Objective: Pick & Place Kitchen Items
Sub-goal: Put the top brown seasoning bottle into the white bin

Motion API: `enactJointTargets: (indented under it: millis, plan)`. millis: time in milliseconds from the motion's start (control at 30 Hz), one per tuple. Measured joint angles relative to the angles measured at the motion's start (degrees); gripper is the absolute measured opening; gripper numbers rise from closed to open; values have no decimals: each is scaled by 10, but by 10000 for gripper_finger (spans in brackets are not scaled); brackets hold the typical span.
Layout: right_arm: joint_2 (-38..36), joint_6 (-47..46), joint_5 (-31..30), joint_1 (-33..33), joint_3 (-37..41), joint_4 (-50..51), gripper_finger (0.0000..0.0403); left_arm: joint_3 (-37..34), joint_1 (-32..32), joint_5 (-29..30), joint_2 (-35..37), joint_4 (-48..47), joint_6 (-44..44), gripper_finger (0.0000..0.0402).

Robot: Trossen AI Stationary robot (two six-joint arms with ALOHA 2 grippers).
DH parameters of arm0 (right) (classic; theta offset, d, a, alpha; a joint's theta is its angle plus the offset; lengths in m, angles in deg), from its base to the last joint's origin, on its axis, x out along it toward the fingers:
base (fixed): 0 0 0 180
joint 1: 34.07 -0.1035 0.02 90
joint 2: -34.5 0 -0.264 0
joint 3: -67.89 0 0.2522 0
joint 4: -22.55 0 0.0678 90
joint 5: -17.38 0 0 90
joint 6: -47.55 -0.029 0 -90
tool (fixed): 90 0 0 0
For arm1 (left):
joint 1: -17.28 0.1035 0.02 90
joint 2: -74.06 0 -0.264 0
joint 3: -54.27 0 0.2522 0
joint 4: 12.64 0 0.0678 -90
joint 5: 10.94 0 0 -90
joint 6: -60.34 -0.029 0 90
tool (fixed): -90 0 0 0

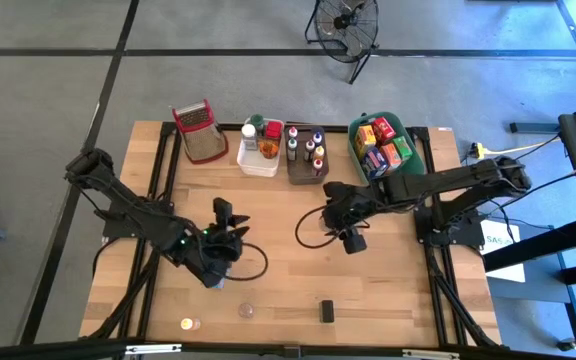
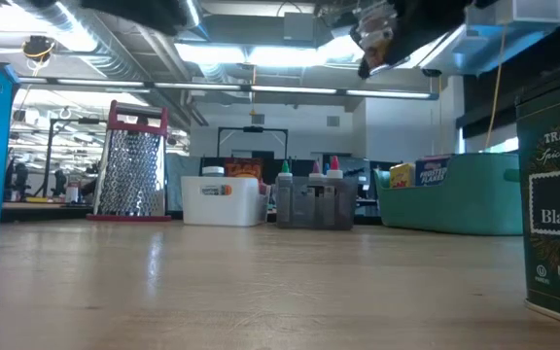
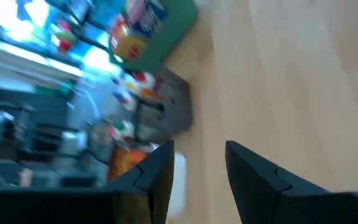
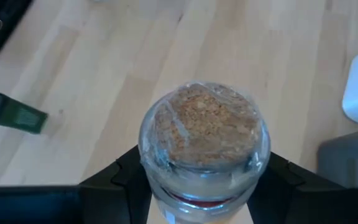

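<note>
Right wrist view — spice jar [image 4: 204, 146] in jaws | high view — hidden

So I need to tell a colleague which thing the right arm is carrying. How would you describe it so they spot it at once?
Start at the green bin at the table's far right, then follow the right arm toward the table's middle. Its end effector is shut on a clear spice jar full of brown granules. It is held in the air, while most other bottles sit in bins.
</note>
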Motion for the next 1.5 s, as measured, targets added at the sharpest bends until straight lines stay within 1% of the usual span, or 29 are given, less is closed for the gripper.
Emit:
enactJointTargets:
  millis: [100, 200, 367, 467, 600, 733, 833, 967, 1033, 1133, 1200, 1500]
  plan:
    - [17, 14, -5, 0, -6, 0, 193, 0, 0, 27, -11, 69, -96, 139]
    - [36, 24, -5, 3, -10, -1, 193, 0, 5, 22, -20, 159, -230, 139]
    - [59, 32, -3, 5, -22, -1, 192, 0, 37, -75, -34, 307, -413, 139]
    - [66, 39, -1, 5, -31, -1, 192, 0, 60, -126, -36, 359, -480, 139]
    - [68, 45, 0, 5, -40, -1, 192, 1, 97, -206, -41, 401, -506, 139]
    - [68, 54, 0, 5, -41, 5, 191, 1, 124, -249, -62, 426, -553, 139]
    - [68, 54, 0, 5, -41, 11, 191, 1, 135, -252, -79, 465, -578, 139]
    - [68, 54, 0, 5, -41, 10, 191, 1, 136, -252, -87, 483, -610, 139]
    - [68, 54, 0, 5, -41, 10, 191, 1, 136, -267, -89, 483, -602, 139]
    - [68, 56, -1, 5, -41, 10, 191, 1, 136, -320, -89, 491, -555, 139]
    - [68, 58, 0, 5, -41, 10, 191, 1, 136, -339, -89, 494, -536, 139]
    - [67, 57, -1, 5, -41, 10, 191, 1, 139, -330, -89, 497, -535, 139]
